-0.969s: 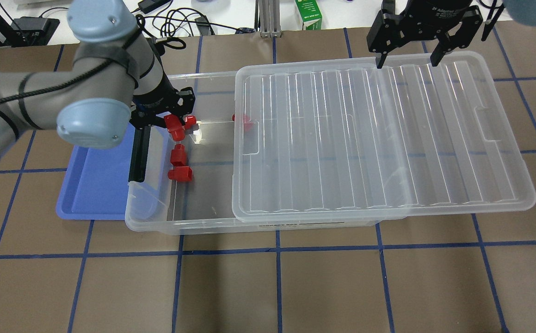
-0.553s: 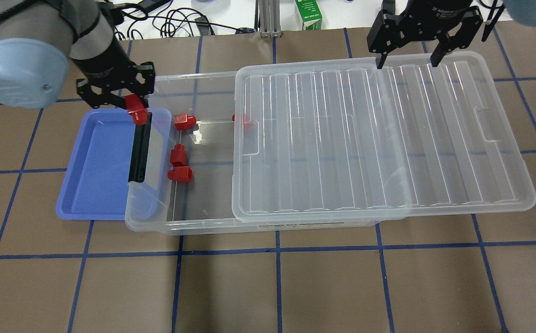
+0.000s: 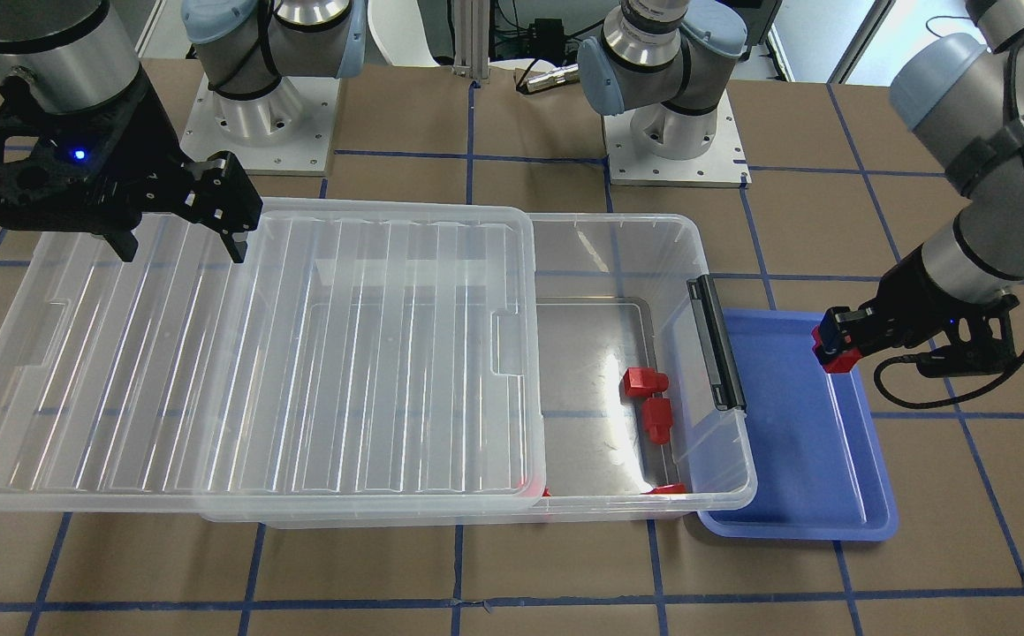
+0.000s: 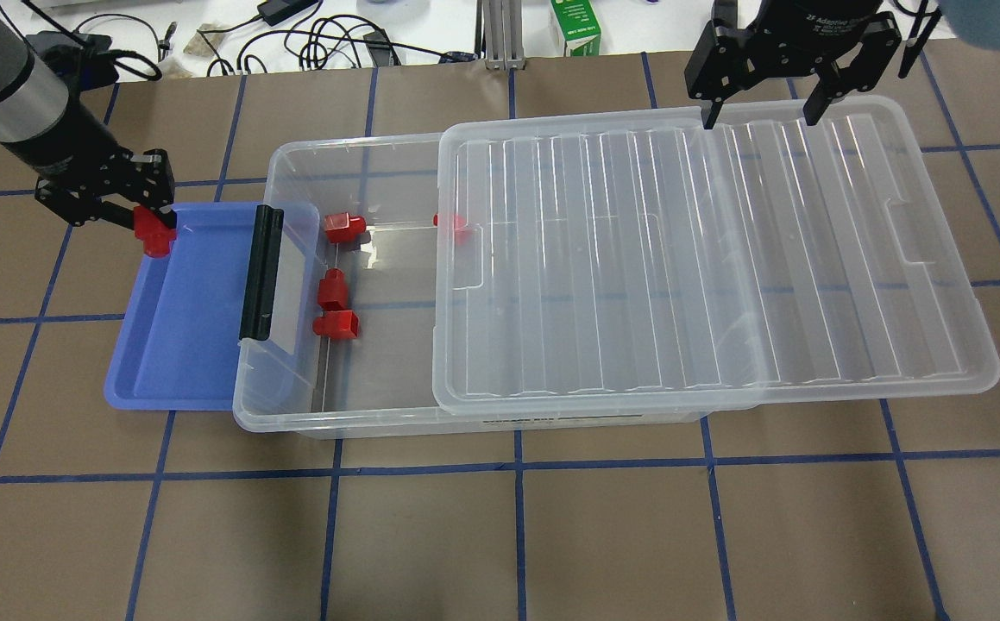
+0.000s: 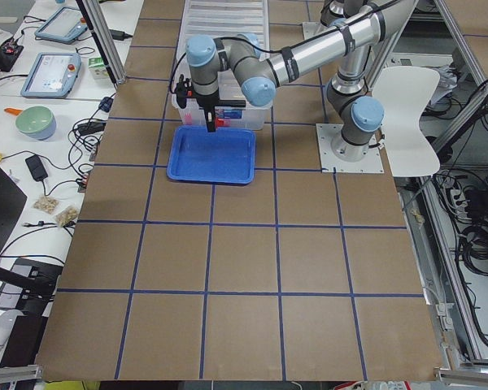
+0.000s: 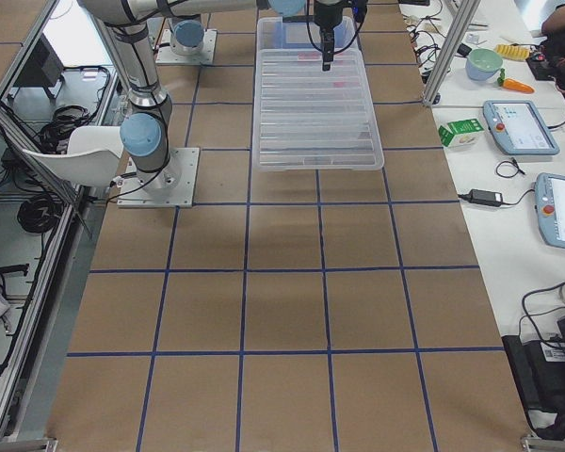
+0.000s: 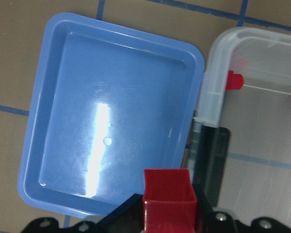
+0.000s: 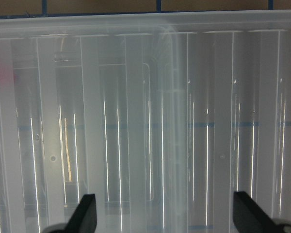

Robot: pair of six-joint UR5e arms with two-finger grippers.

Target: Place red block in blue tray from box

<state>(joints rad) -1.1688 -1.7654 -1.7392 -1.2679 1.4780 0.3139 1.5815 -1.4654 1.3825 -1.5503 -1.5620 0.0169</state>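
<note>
While left gripper grips red block | right gripper reads "2F Adaptive"

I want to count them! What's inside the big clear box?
Three red blocks lie in the box, uncovered. A fourth red piece peeks from under the lid; the cloudy lid hides the rest.

A tray sits at the left end of a box, whose lid lies shifted right, overhanging. Three blocks lie in the box's uncovered left end. The left gripper holds another block above the tray
</note>
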